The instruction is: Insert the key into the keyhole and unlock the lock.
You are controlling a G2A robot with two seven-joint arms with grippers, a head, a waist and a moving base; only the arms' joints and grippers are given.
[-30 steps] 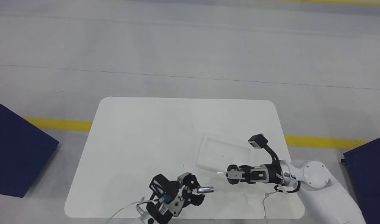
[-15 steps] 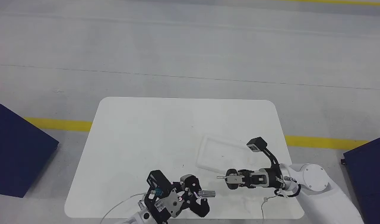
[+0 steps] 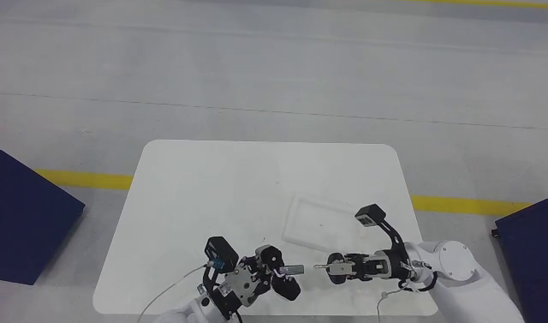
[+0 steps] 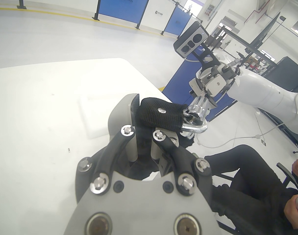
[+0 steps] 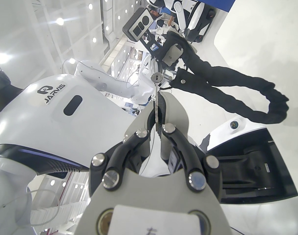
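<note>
White and broad, one table (image 3: pixel 214 194) carries one flat tray (image 3: pixel 321 220), and over its edge nearest the robot we count two grippers. The left gripper (image 3: pixel 281 274) pinches one lock (image 4: pixel 195 121) by its black-sleeved cable, and the right gripper (image 5: pixel 158 108) is pressed tight on one key (image 5: pixel 156 94), whose tip points at the keyhole (image 5: pixel 156 77), near it but apart. We judge the risk to be a slightly off-line push: the tip would skid on the chrome, swing the lock on its soft sleeve, or slide the thin key back between the fingers.
</note>
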